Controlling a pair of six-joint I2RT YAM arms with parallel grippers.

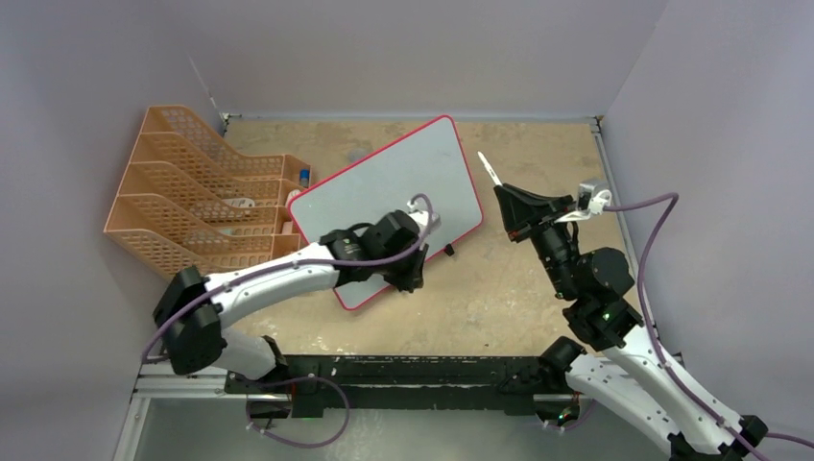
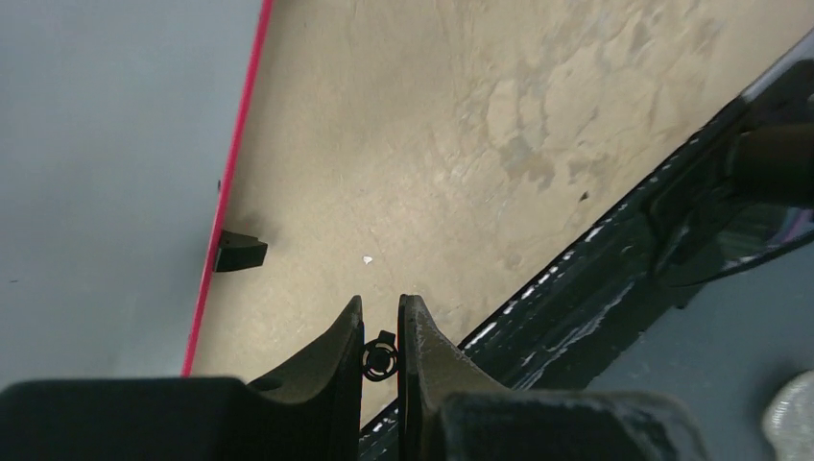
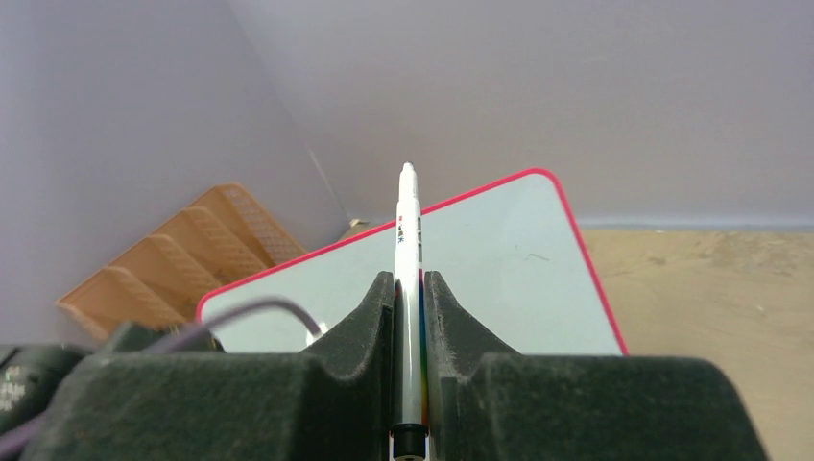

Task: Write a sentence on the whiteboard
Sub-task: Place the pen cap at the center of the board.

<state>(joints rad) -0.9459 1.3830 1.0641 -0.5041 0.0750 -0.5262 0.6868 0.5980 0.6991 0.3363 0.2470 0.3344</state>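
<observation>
Right end effector (image 3: 410,312) fills the bottom of its wrist view, fingers clamped tight on a white marker (image 3: 408,240). Barrel runs straight out between them, tip forward. Whiteboard (image 1: 394,187) lies ahead and left of that tip. Top view puts the tip just off the board's right edge, near its far corner, apparently not touching. Board's long axis runs diagonally across the worktop (image 1: 538,288), near-left to far-right. Right arm has the pen, but I'd judge the next move is the left gripper letting go of its small black piece. Left end effector (image 2: 382,305) sits at the board's near edge, fingers almost closed, apparently pinching a small black ring-shaped piece (image 2: 380,360); can't tell what it is. Only the left wrist view shows that piece; the board's black foot (image 2: 238,252) shows in the top view too. No sentence visible: face reads blank from the top, and the right wrist view adds one faint speck.
</observation>
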